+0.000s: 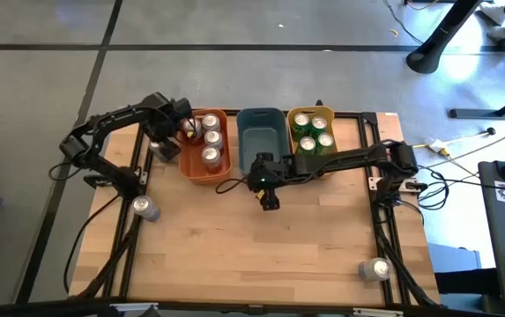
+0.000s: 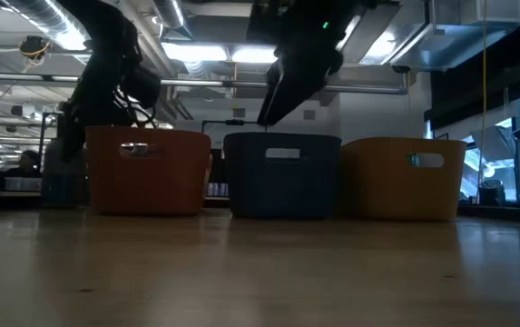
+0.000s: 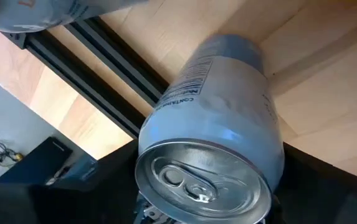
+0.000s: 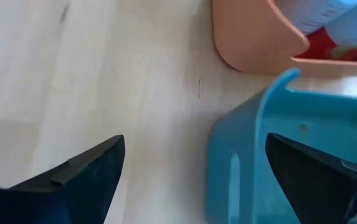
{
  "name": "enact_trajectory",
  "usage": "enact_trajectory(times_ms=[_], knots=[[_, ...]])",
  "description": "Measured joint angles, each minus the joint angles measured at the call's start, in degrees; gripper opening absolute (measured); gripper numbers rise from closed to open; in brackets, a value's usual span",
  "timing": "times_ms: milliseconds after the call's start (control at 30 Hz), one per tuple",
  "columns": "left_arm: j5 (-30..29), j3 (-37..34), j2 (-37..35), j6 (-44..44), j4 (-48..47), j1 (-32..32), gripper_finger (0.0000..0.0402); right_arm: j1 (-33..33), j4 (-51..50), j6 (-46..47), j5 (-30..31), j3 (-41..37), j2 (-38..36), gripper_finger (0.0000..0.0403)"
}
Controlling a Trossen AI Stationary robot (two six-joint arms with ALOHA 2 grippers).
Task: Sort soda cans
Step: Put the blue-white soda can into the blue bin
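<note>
A silver-grey soda can (image 3: 215, 118) fills the left wrist view, its silver top toward the camera. My left gripper (image 1: 187, 130) is just outside the left side of the orange bin (image 1: 201, 172), closing on that can. Four silver cans (image 1: 211, 141) stand in the orange bin. Several green cans (image 1: 312, 132) stand in the yellow bin (image 1: 298, 113). My right gripper (image 1: 268, 198) hangs open over the table, just in front of the blue bin (image 1: 261, 141), holding nothing. My left gripper has the can's body, near its top end (image 3: 166, 137), between its two fingers. It comes from above, slanting steeply down. The can hides the place of contact. Whether the can's lower end rests on anything I cannot tell.
One loose silver can (image 1: 146, 209) stands near the table's left edge and another (image 1: 377, 269) near its front right corner. A further can (image 3: 28, 12) shows blurred close to the left gripper. The three bins stand in a row at the far edge, with bare wood in front.
</note>
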Motion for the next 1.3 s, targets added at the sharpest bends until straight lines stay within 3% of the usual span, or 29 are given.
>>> enact_trajectory(times_ms=[333, 567, 767, 967, 1133, 1300], knots=[[0.19, 2.19, -5.52, -0.75, -1.74, -2.01, 0.0286, -0.02, -7.59, 4.54, -2.27, 0.0, -7.87, 0.0387], [-6.9, 8.72, -9.25, -4.51, -8.97, -4.26, 0.0286, -0.09, -8.64, 2.63, 2.68, 0.0, -8.14, 0.0387], [-7.1, 14.73, -11.78, -5.93, -9.84, -6.89, 0.0286, -0.09, -11.66, 3.8, 7.27, 0.0, -8.39, 0.0387], [-7.1, 19.66, -15.1, -6.37, -10.42, -11.48, 0.0286, -0.09, -18.84, 7.64, 7.66, -2.4, -9.2, 0.0387], [-5.75, 23.31, -17.36, -8.15, -6.24, -14.26, 0.0286, -1.59, -13.03, 7.45, 7.28, -8.51, -14.41, 0.0387], [2.27, 23.45, -17.92, -6.78, 2.49, -16.52, 0.0286, -4.96, -2.58, 5.61, 6.7, -14.05, -23.13, 0.0387]])
